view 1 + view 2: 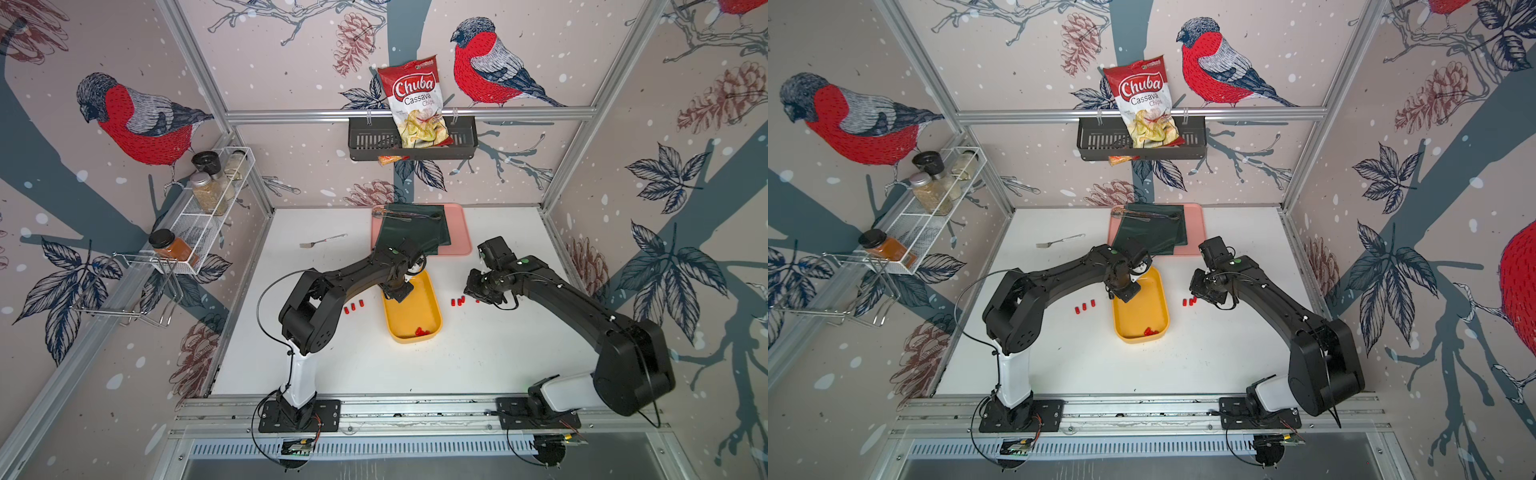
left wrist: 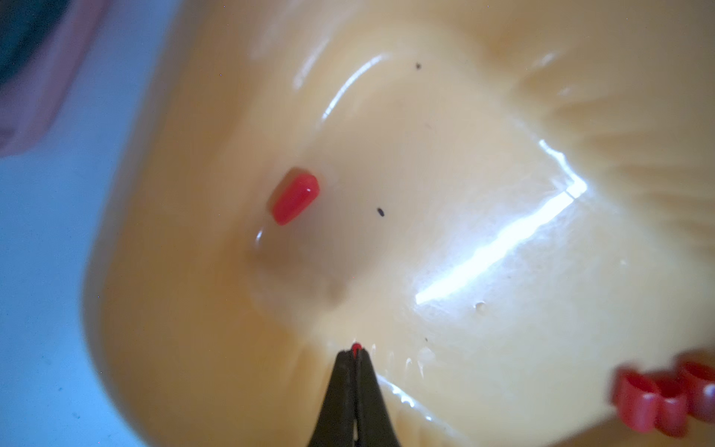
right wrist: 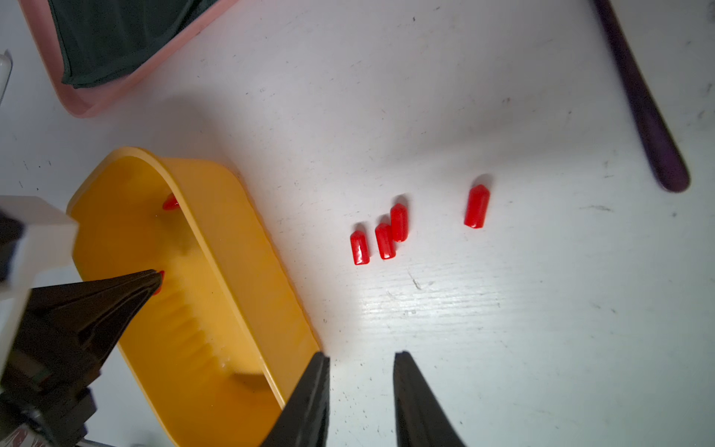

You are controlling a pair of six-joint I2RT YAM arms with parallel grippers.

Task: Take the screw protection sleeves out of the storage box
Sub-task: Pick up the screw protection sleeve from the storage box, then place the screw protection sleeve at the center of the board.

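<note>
Working the pick-out step, roughly midway: reaching into the shallow yellow-orange plastic storage box (image 1: 415, 313) at table centre with the left gripper (image 2: 356, 354), tips pressed together and pinching one tiny bright red plastic screw protection sleeve (image 2: 356, 346) by its very end, low in the far-left part of the box; not telling whether it is clear of the floor. Leaving more inside: one loose sleeve (image 2: 295, 198) lying flat toward the far end, a small cluster (image 1: 422, 331) against the near wall. Already lying out on the white table (image 1: 332, 365): a row of three (image 1: 353, 307) left of the box, three bunched (image 3: 385, 242) plus a single (image 3: 477, 207) right of it. Holding the right gripper (image 3: 361, 358) over bare table just right of the box, jaws spread, carrying nothing. Next move, judging from this: lifting straight up over the low wall without easing the pinch, swinging left, releasing beside the row of three. Gripping only the tip, so likely risking a slip.
</note>
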